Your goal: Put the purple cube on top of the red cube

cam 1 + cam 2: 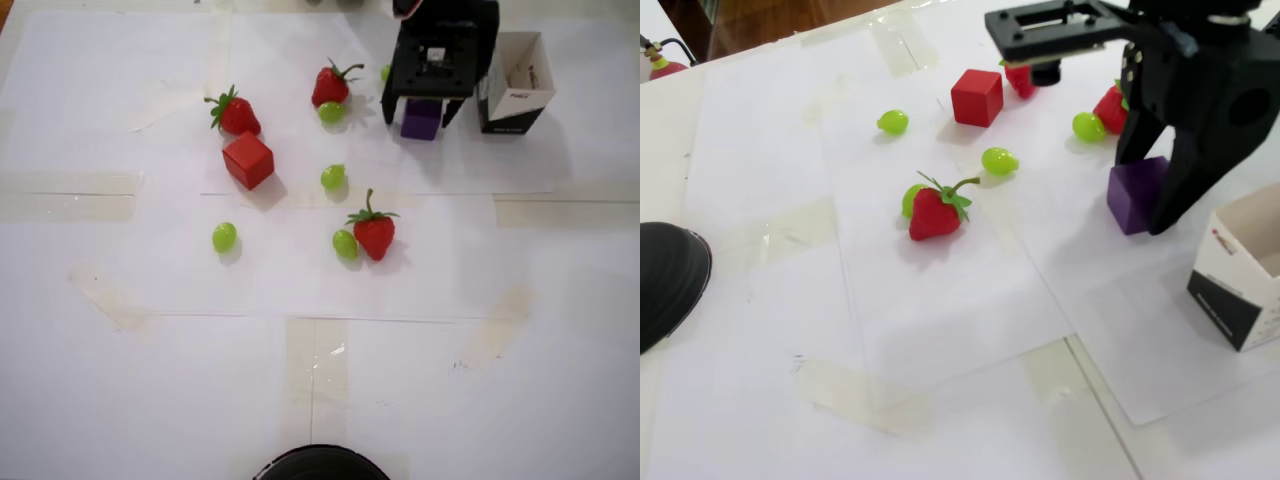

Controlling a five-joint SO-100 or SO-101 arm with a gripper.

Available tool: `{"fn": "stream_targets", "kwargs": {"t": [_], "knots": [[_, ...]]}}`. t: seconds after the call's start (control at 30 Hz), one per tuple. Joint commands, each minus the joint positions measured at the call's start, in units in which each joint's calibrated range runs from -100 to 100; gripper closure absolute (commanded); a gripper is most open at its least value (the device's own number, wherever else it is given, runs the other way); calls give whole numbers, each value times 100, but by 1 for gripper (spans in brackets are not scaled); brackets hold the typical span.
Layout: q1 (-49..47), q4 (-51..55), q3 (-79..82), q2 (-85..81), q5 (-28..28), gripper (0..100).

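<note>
The purple cube (421,120) (1129,194) rests on the white paper near the table's far edge in the overhead view. My gripper (421,112) (1143,195) has come down over it, one black finger on each side; the jaws are open but stand close to the cube's faces. In the fixed view the nearer finger hides the cube's right part. The red cube (248,160) (977,97) sits apart, well to the left in the overhead view, beside a strawberry (234,113).
A small open cardboard box (515,85) (1245,290) stands right next to the gripper. Two more strawberries (331,86) (373,232) and several green grapes (333,177) lie between the cubes. A black round object (320,465) sits at the near edge.
</note>
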Motion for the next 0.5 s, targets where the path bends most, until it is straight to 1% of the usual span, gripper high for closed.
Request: {"fn": "stream_targets", "kwargs": {"t": [0.0, 0.1, 0.23, 0.47], "knots": [[34, 47, 3, -95, 98, 83], [42, 357, -133, -121, 156, 85], [137, 1060, -615, -112, 332, 85], [512, 2212, -1497, -138, 796, 87]]}}
